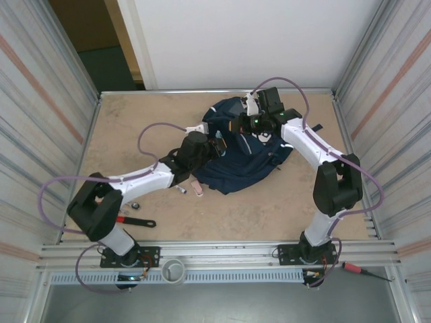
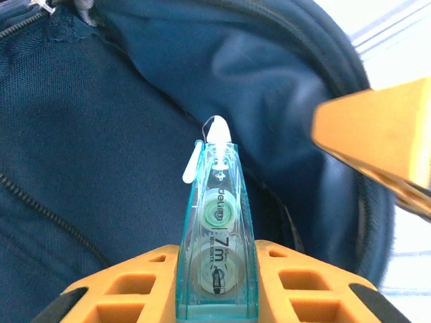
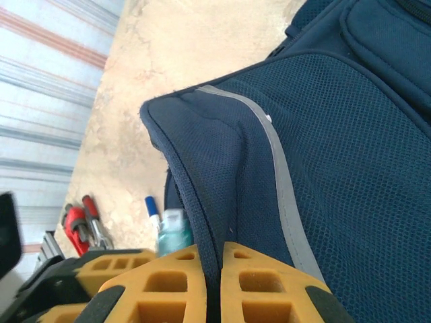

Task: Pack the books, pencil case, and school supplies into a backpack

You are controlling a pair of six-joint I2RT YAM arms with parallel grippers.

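A teal see-through correction tape dispenser [image 2: 217, 222] sits clamped on edge between the orange fingers of the left tool [image 2: 217, 272]. Its long axis runs straight away from the wrist, and its narrow white tip points ahead at the dark blue cloth of the backpack [image 1: 249, 161], with its clear side and two reels facing up. The right tool [image 3: 214, 286] has its fingers pressed together on a raised seam of the backpack's mesh panel, beside a grey stripe. The backpack lies slumped on the far middle of the table [image 1: 135, 128], a little to the right, stretched roughly from near left to far right. The left tool reaches its left edge from the near left. Just near of the backpack lie a white marker with a blue cap [image 3: 152, 210] and a small pink block [image 1: 197, 190]. A red pipe wrench [image 3: 79, 225] rests further near and left. The table is a mottled tan board, walled left and right by ribbed metal sheets, with a white panel at the far side. An aluminium rail [image 1: 222, 252] runs along the near edge.
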